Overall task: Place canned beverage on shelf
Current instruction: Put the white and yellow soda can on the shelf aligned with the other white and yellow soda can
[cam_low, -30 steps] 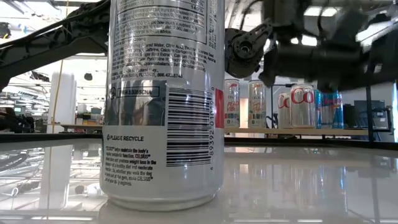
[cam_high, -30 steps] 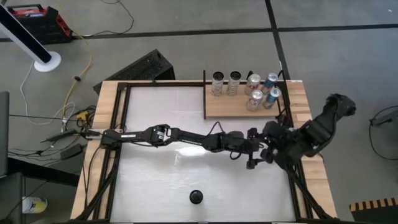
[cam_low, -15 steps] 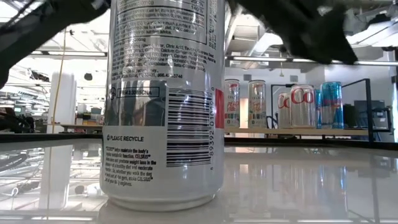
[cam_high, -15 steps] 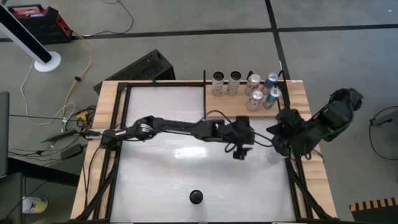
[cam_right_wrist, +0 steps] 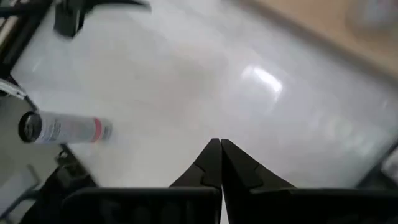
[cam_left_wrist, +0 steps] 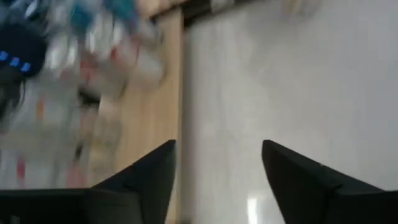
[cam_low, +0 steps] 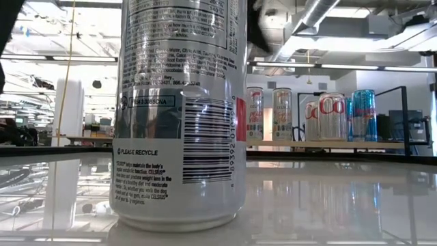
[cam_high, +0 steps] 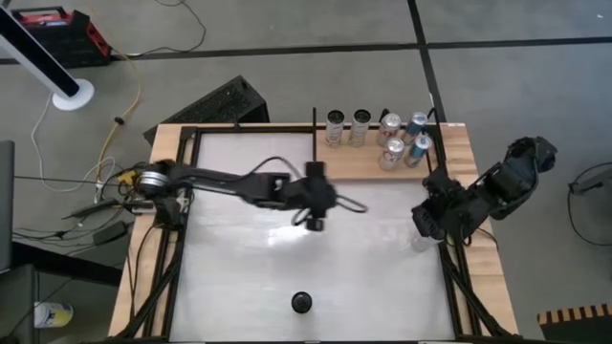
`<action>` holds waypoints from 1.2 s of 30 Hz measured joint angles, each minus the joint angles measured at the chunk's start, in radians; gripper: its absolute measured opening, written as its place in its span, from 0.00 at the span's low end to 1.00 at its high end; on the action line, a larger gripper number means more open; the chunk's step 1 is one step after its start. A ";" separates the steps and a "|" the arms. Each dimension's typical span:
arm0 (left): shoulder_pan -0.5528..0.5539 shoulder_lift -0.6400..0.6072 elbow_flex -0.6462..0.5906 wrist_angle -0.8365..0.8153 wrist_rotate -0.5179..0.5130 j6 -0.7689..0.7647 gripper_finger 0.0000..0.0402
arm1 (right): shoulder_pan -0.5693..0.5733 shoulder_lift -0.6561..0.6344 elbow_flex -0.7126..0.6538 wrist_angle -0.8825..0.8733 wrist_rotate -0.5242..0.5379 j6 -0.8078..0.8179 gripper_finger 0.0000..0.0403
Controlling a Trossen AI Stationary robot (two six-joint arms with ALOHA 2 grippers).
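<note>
Over the middle of the white table [cam_high: 239,277], the left hand [cam_high: 314,222] hangs with its fingers [cam_left_wrist: 149,177] spread and nothing between them. At the table's right edge, just below the shelf [cam_high: 359,162], the right hand [cam_high: 421,225] waits with fingers pressed together, empty. One can [cam_high: 301,303] stands upright near the front edge; six cans [cam_high: 378,139] stand on the shelf

Grey concrete floor [cam_high: 287,57], black seams; white fan base [cam_high: 73,93]; ceiling ducts [cam_low: 321,17].
</note>
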 joint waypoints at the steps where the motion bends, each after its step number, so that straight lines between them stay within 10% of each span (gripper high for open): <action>1: -0.003 -0.055 -0.092 0.043 -0.021 0.000 0.52 | 0.006 0.005 0.000 0.001 -0.021 0.029 0.06; 17: -0.096 -0.785 -1.003 0.781 0.051 -0.096 0.35 | 0.008 0.028 -0.077 0.000 -0.371 0.341 0.08; 25: -0.108 -0.859 -1.079 0.782 0.052 -0.110 0.35 | 0.006 0.024 -0.199 -0.003 -0.464 0.336 0.19; 36: -0.107 -0.835 -1.079 0.808 0.052 -0.103 0.35 | -0.084 0.006 -0.208 -0.001 -0.502 0.081 0.67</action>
